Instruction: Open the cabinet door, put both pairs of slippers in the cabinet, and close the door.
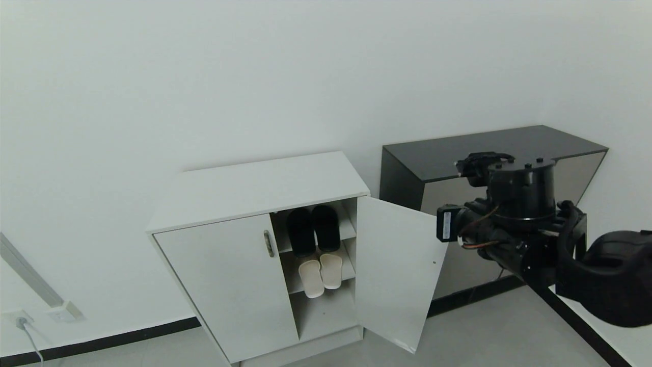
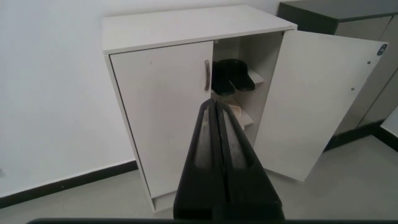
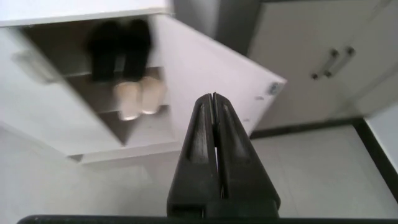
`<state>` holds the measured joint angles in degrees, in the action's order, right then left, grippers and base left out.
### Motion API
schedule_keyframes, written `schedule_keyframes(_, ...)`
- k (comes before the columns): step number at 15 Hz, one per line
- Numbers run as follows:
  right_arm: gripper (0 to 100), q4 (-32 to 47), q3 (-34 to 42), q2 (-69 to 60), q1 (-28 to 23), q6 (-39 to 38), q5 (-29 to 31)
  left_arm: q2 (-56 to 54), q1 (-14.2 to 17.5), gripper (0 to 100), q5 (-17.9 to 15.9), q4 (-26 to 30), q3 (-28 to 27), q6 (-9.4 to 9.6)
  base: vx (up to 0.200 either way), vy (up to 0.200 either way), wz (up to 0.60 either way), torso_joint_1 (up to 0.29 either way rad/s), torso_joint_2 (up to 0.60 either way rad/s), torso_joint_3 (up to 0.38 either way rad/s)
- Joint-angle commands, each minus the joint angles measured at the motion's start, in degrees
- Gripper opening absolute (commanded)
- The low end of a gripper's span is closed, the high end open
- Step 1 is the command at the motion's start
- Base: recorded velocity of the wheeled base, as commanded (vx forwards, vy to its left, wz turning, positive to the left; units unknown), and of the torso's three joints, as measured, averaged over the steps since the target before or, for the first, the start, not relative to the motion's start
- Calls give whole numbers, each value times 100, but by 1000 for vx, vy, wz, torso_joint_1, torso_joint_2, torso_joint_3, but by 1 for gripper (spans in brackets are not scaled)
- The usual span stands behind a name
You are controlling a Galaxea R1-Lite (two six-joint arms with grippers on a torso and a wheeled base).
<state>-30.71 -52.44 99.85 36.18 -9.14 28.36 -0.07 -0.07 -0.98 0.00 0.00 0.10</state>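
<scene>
The white cabinet (image 1: 254, 186) stands against the wall with its right door (image 1: 397, 265) swung open and its left door (image 1: 229, 285) closed. Inside, a black pair of slippers (image 1: 313, 229) lies on the upper shelf. A cream pair of slippers (image 1: 321, 272) lies on the shelf below. My right arm (image 1: 514, 204) hangs just right of the open door's free edge. My right gripper (image 3: 214, 96) is shut and empty, pointing at that door (image 3: 211, 68). My left gripper (image 2: 214, 102) is shut and empty too, pointing toward the cabinet from well back.
A dark sideboard (image 1: 484, 148) with a glossy front stands against the wall right of the cabinet, behind the open door. A wall socket (image 1: 20, 320) with a plugged cable sits low at the far left. Bare grey floor (image 1: 484, 336) lies before both units.
</scene>
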Motion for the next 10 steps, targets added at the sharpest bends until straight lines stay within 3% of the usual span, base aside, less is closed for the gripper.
schedule_keyframes(1,0,179,-530,482,-560,-17,-401,7,-1,0,1,0,0,-1,0,0,0,0,0,0)
schedule_keyframes(5,0,329,-1576,1405,-1298,-35,-928,7,-1,0,1,0,0,-1,0,0,0,0,0,0)
schedule_keyframes(10,0,566,-2508,2249,-1649,-246,-1385,7,-1,0,1,0,0,-1,0,0,0,0,0,0)
